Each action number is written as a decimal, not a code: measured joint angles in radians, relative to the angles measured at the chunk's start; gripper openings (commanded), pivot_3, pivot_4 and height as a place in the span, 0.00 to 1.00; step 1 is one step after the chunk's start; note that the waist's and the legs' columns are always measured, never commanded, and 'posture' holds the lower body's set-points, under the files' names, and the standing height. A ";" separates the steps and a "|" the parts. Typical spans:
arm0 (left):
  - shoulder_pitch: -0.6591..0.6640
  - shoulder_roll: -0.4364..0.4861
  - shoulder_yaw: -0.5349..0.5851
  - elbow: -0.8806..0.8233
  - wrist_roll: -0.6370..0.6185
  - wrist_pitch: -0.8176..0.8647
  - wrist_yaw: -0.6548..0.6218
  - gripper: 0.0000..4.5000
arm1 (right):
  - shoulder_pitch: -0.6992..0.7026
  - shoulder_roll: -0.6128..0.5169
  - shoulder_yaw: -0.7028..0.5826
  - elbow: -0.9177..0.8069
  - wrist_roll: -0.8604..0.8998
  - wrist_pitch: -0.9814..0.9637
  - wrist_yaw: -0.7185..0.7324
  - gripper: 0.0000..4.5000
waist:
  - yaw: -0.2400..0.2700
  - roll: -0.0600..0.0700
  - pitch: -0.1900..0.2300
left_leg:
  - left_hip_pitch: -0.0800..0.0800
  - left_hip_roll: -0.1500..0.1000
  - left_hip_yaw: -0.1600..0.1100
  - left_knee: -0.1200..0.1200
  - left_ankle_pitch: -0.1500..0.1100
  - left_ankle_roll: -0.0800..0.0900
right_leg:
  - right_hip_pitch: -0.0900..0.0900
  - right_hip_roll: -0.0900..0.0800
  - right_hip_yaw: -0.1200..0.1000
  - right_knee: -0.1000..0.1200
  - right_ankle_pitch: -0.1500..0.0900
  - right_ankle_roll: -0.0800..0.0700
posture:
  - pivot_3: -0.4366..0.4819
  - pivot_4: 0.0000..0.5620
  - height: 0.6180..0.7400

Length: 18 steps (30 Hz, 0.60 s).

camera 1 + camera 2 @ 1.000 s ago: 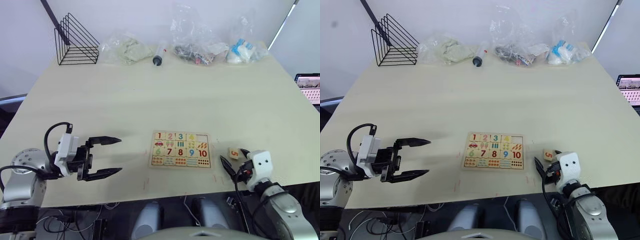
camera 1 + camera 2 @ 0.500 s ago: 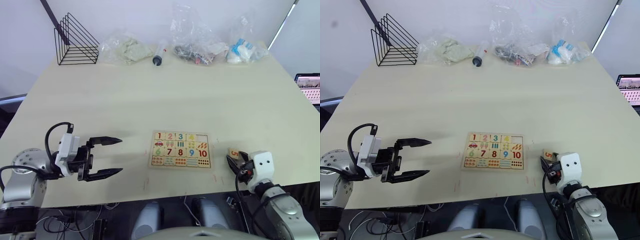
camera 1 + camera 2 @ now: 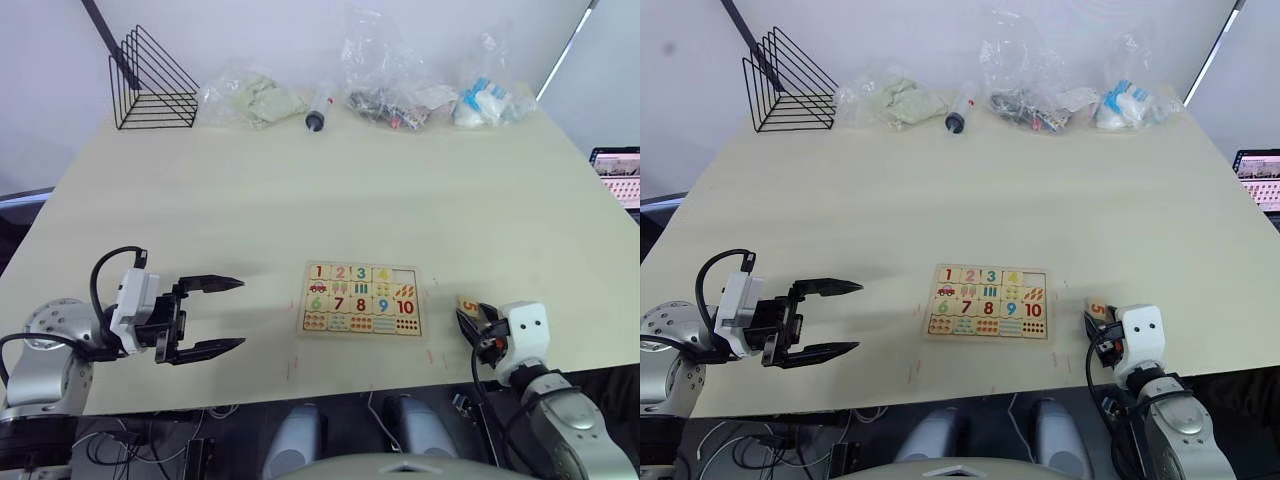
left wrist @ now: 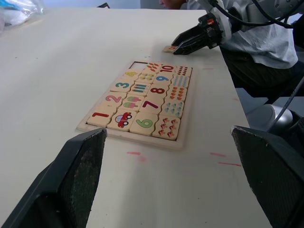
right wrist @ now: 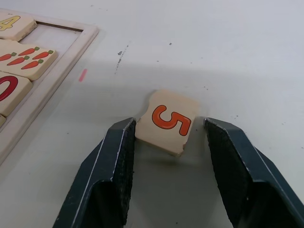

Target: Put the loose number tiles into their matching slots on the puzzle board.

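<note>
step: grabbing the 5 tile [image 5: 170,121], last loose one, lying on the surface just right of the puzzle board [image 3: 362,299]
right gripper [image 5: 168,156]: fingers straddle it, one touching, not yet pinching
tip: close evenly, tile sits skewed
goal: empty top-right slot [image 3: 405,275]
left gripper [image 3: 213,314]: fingers spread, idle

board [image 5: 28,52]: cut off by the edge in the right wrist view, only its corner shows
bags [image 3: 400,95]: contents too small to tell
laptop [image 3: 620,172]: cut off at the picture's edge
person [image 4: 256,33]: only the torso, legs and a bit of bare skin show, behind the right arm
</note>
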 measured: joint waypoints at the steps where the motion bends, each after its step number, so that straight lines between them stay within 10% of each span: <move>1: 0.000 0.000 0.000 0.000 0.000 0.000 0.000 1.00 | 0.003 0.004 0.000 -0.003 0.000 0.001 -0.004 0.53 | 0.000 0.000 0.000 | 0.000 0.000 0.000 0.000 0.000 0.000 | 0.000 0.000 0.000 0.000 0.000 0.000 | 0.48 0.27 1.00; 11: -0.002 0.000 0.000 0.001 0.000 -0.004 -0.005 1.00 | 0.005 0.028 -0.002 -0.007 0.008 0.014 -0.030 0.53 | 0.001 -0.001 -0.001 | -0.001 0.000 -0.005 -0.001 0.000 0.000 | 0.000 0.000 -0.004 0.000 -0.001 -0.001 | 0.48 0.27 1.00; 18: -0.003 0.000 0.000 0.021 0.000 -0.015 -0.014 1.00 | 0.005 0.034 -0.003 -0.011 0.019 0.017 -0.035 0.19 | 0.001 -0.001 -0.001 | -0.001 0.000 -0.005 -0.001 0.000 0.000 | 0.001 0.000 -0.004 0.000 -0.001 -0.001 | 0.48 0.27 1.00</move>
